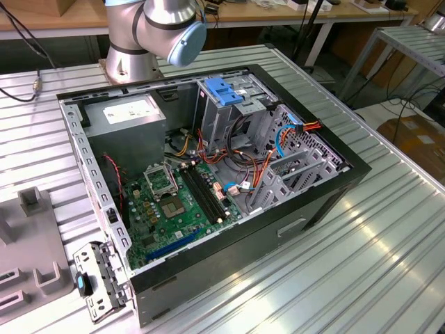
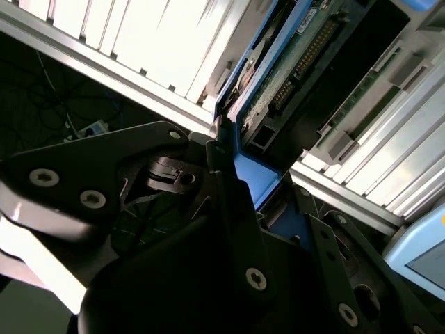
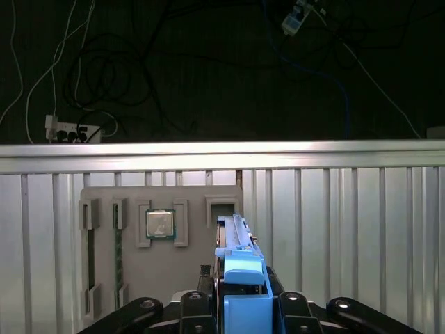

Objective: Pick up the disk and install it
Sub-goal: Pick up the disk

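End effector [image 3: 243, 309] clasps the disk [image 3: 233, 236] beside grey tray [image 3: 160, 278] holding processor [image 3: 159, 224].

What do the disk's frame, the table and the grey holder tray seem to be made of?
The disk: frame likely plastic, uniform matte blue, moulded edges.
The table: probably aluminium, silvery ribbed profiles with bright glare.
The holder tray: perhaps plastic, flat matte grey; uncertain.
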`<state>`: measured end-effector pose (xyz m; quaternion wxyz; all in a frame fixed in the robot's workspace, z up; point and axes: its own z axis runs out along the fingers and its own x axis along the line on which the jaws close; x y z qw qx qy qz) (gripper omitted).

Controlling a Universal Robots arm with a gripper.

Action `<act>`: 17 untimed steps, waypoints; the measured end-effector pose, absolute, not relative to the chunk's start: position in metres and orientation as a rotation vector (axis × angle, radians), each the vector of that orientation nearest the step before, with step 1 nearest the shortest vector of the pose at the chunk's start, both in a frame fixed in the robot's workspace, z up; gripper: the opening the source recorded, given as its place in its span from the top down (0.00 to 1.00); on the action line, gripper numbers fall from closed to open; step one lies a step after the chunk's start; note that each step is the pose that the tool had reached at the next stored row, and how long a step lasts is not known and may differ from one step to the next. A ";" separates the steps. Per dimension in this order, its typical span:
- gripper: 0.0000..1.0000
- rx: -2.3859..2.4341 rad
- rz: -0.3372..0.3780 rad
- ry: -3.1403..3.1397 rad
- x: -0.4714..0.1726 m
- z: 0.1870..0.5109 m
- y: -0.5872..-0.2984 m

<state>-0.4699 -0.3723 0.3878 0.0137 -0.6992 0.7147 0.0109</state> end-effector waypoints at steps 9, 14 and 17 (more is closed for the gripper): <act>0.63 -2.176 0.038 2.225 -0.470 0.395 -0.372; 0.63 -2.175 0.043 2.223 -0.470 0.403 -0.372; 0.63 -2.175 0.044 2.223 -0.470 0.408 -0.372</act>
